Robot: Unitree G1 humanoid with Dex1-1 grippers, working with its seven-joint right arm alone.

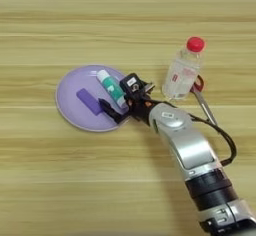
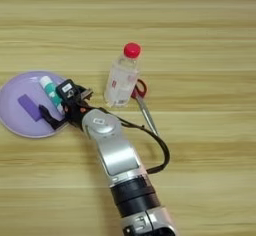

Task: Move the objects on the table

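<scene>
We look down on a light yellowish wooden counter (image 1: 60,180) with plank lines running across it. A round lilac plate (image 1: 70,87) lies left of centre, and on it rest two things – a small purple rectangular block (image 1: 90,101), lying flat, and a white-and-green glue stick (image 1: 111,87), lying on its side just right of the block, with a gap between them.

Our right arm (image 1: 187,147), a silver forearm, comes in from the lower right and reaches to the plate's right edge. Its black two-fingered hand (image 1: 120,97) is spread open around the lower end of the glue stick: one finger (image 1: 111,110) lies low over the plate between block and stick, the other (image 1: 131,82) sits on the far side of the stick. We cannot tell whether either finger touches the stick.

To the right of the plate stands a clear plastic bottle with a red cap (image 1: 183,72), upright. Just behind it lie red-handled scissors (image 1: 202,100), blades pointing toward us – the handles are mostly hidden by the bottle
</scene>
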